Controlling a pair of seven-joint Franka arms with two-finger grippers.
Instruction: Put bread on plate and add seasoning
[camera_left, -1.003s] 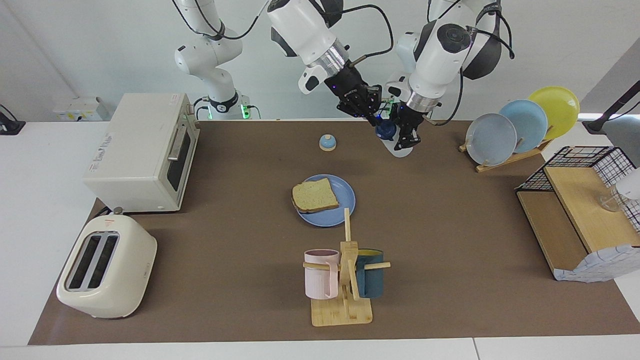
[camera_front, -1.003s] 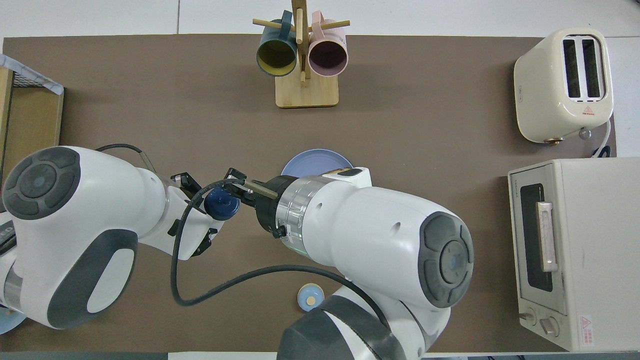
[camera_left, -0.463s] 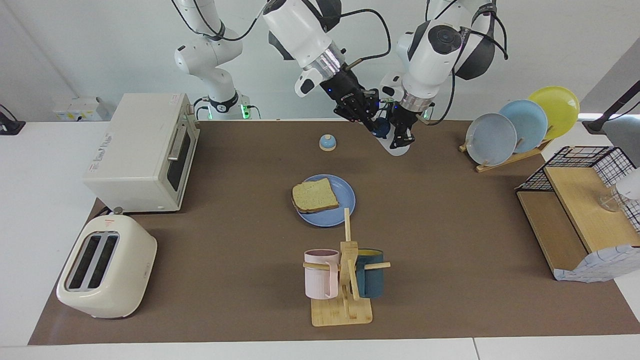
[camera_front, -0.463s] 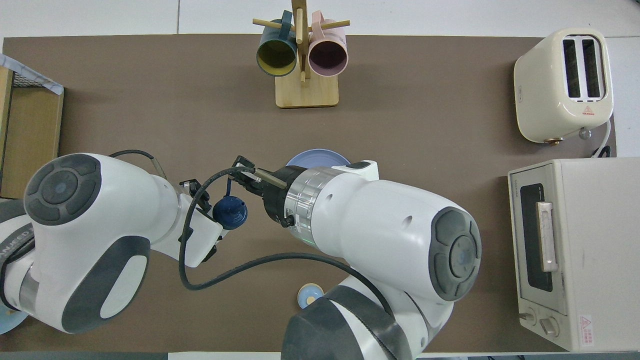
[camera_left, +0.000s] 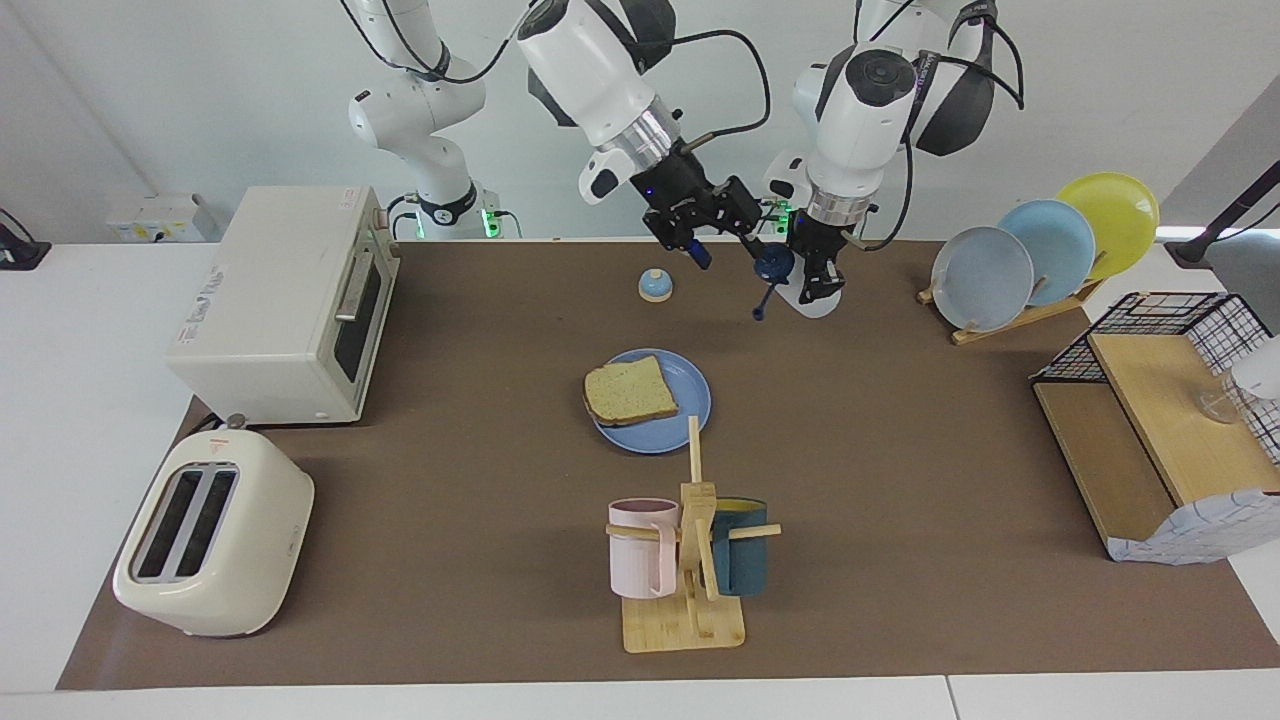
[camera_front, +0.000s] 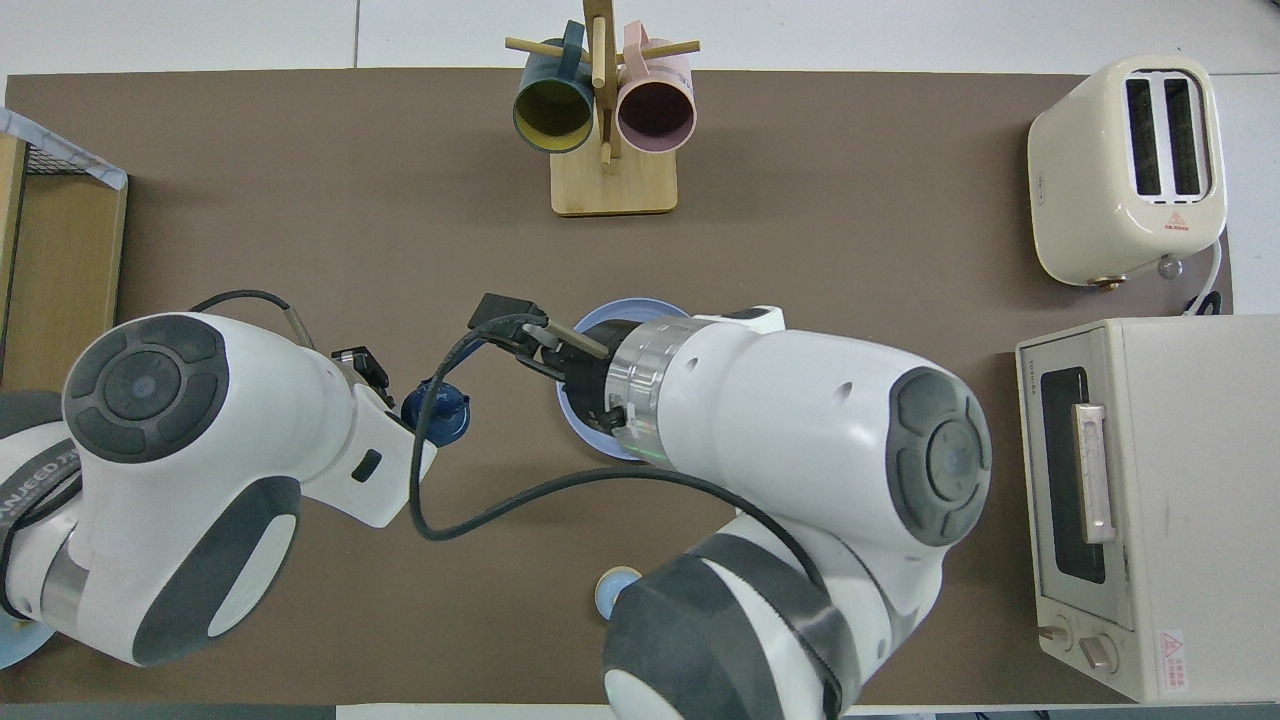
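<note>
Bread (camera_left: 630, 392) already on plate (camera_left: 690, 420) mid-table; left gripper (camera_left: 815, 280) clamped on seasoning (camera_left: 790, 282) near the robots' edge, right gripper (camera_left: 712, 232) apart above the table beside it; carry the bottle over the bread, then tip spout down.

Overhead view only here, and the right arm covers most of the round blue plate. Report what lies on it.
Observer: A square slice of brown wholegrain bread lies flat on the round blue plate.
Operator: Now give me the left tool's grip.
Observer: The left tool is shut on the small, round, dark blue bottle.
Operator: Place the right tool.
Observer: The right tool hangs apart from the bottle, over the table near the round blue plate.
</note>
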